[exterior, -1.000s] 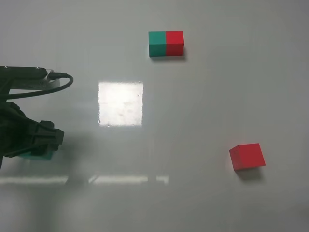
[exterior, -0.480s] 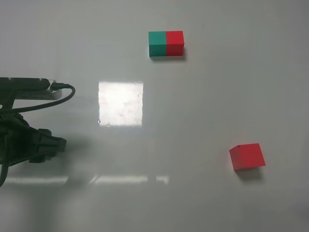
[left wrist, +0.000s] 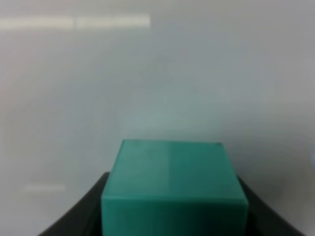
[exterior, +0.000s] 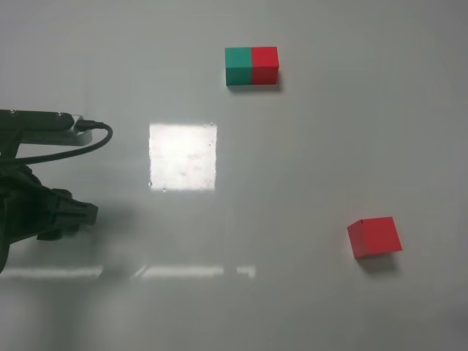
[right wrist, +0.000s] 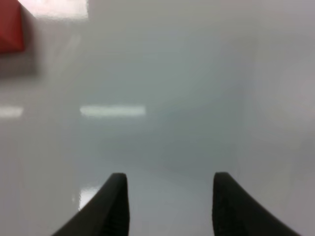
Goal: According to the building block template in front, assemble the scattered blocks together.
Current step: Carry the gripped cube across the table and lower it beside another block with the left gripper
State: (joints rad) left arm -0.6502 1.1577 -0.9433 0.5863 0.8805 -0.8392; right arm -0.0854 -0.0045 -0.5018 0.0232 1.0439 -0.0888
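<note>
- The green cube [left wrist: 172, 179] sits between the two dark fingers [left wrist: 86, 219] of the left gripper [left wrist: 173, 219]. One finger touches it on each side, so the left gripper is pinching the green cube.
- The left wrist view shows the cube's flat top and one of its sides. I cannot tell if it rests on the table [exterior: 329, 146] or is a little above it.
- In the high view the green cube is hidden under the black left arm [exterior: 33, 212]. That arm is at the left edge of the table, toward the near side.
- The red cube [exterior: 374, 237] sits alone on the table, on the right and toward the near side. It is turned a little and is well apart from the left gripper.
- The block template [exterior: 251, 66] lies on the far side of the table, near the middle. Its green half is on the left and its red half is on the right, and the two halves touch.
- The right gripper [right wrist: 170, 178] cannot be seen in the high view. In its own wrist view the two dark fingertips stand a little apart, with only bare table between them. The red cube shows at one corner of that view, well away from the fingertips.
- A bright square of light [exterior: 183, 156] shines on the table between the left arm and the block template.
- A black cable [exterior: 95, 137] loops out from the left arm.
</note>
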